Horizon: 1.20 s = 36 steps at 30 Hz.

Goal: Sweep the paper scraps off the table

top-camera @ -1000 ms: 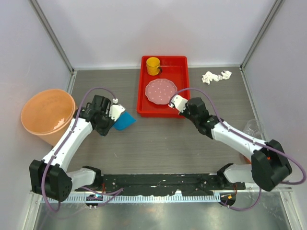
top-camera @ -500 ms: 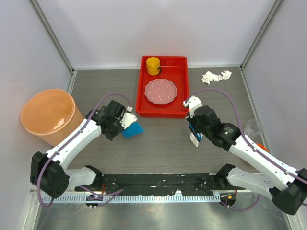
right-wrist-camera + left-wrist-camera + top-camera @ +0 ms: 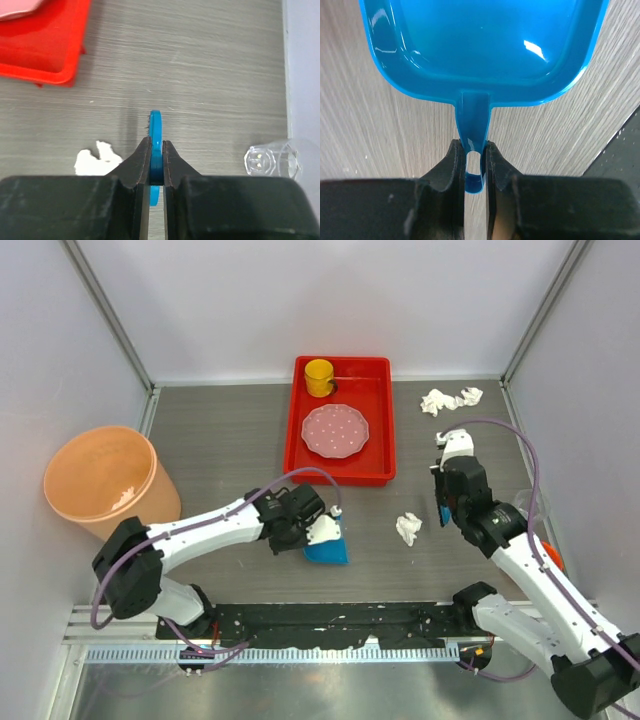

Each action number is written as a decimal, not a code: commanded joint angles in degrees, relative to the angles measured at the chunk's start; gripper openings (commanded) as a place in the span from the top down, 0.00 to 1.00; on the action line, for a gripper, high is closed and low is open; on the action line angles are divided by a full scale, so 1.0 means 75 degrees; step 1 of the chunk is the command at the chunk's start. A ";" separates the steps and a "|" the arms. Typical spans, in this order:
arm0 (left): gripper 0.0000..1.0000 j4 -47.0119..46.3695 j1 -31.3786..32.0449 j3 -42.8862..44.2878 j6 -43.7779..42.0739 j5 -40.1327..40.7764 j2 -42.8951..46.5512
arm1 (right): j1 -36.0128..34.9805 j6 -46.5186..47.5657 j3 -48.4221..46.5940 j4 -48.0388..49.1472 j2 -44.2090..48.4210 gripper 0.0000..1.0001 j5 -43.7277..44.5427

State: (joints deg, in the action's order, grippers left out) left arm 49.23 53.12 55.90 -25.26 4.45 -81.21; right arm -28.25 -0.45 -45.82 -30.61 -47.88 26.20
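A crumpled white paper scrap lies on the table in front of the red tray. Two more paper scraps sit near the back right corner. My left gripper is shut on the handle of a blue dustpan, which is held left of the near scrap. My right gripper is shut on a blue brush, held edge-on just right of that scrap and apart from it.
The red tray at the back centre holds a pink dotted plate and a yellow cup. An orange bucket stands at the left edge. A clear plastic cup lies at the right wall.
The left arm carried the dustpan right and nearer, to the front centre. The right arm swung right from the tray with the brush, and a scrap now lies bare between the two tools.
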 commanded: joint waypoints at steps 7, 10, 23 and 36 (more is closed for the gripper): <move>1.00 -0.1688 0.0170 0.0620 -0.0242 -0.0570 -0.1534 | 0.1048 -0.0561 0.0543 0.1209 -0.0705 0.99 -0.2144; 1.00 -0.1818 0.0252 0.0656 -0.0242 -0.0570 -0.1816 | 0.1036 -0.0760 0.0485 0.1071 -0.0776 0.99 -0.2390; 1.00 -0.1737 0.0464 0.1171 -0.0464 -0.0511 -0.2543 | 0.0709 -0.2867 0.1058 0.1490 -0.0449 0.99 -0.3890; 1.00 -0.1502 0.0827 0.1687 -0.0418 -0.1131 -0.2872 | -0.1024 -0.4065 0.1001 0.2360 -0.0436 0.99 -0.3119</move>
State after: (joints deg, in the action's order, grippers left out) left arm 36.95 58.89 66.57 -28.18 0.71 -103.31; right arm -31.73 -27.49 -35.20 -16.64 -51.11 -0.97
